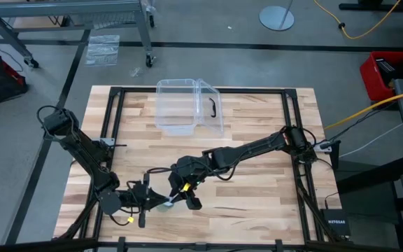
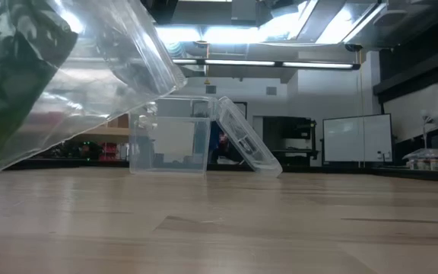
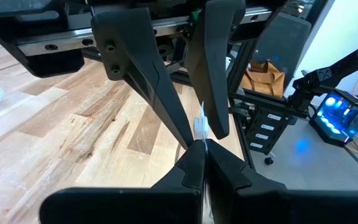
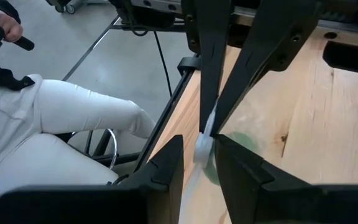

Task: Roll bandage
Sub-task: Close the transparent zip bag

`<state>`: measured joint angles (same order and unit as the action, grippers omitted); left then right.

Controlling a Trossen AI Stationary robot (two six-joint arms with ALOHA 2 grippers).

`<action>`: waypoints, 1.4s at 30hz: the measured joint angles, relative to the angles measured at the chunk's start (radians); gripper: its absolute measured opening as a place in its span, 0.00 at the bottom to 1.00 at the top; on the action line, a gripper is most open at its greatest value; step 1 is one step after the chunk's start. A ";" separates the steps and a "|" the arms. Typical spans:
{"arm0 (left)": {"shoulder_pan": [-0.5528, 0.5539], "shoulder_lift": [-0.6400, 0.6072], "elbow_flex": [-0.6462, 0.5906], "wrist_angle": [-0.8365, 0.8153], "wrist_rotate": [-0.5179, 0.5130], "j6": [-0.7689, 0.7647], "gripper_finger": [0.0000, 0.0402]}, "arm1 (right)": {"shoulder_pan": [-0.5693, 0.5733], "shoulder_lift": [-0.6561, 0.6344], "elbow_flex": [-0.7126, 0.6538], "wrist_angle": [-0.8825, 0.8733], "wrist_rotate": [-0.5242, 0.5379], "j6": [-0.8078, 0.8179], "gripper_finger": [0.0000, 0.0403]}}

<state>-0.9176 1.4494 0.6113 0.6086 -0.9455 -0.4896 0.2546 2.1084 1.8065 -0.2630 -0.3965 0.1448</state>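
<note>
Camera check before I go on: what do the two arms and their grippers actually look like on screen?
Both arms are dark, jointed links with black cables running along them. The left gripper and right gripper each end in two long, tapered matte-black fingers. Small yellow tags show near the left wrist and on the right gripper. The right arm's base is black.

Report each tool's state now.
Left tool: shut on the clear wrapper.
Right tool: part open at the same wrapper.
</note>
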 joint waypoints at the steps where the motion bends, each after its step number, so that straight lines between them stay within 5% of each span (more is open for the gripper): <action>1: 0.000 0.000 0.000 0.000 0.000 0.000 0.00 | 0.000 0.000 0.000 0.000 0.000 0.000 0.23; 8: -0.001 0.000 0.000 0.000 0.000 0.000 0.00 | 0.000 0.000 0.000 0.000 0.000 0.000 0.22; 18: -0.019 0.000 0.000 0.005 -0.001 -0.001 0.00 | 0.000 0.000 0.000 0.003 0.000 -0.001 0.05; 42: -0.044 -0.003 -0.001 0.096 -0.121 0.074 0.00 | 0.000 -0.002 0.000 -0.039 0.007 0.006 0.04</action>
<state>-0.9613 1.4469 0.6106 0.7042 -1.0668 -0.4159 0.2550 2.1059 1.8065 -0.3019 -0.3897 0.1513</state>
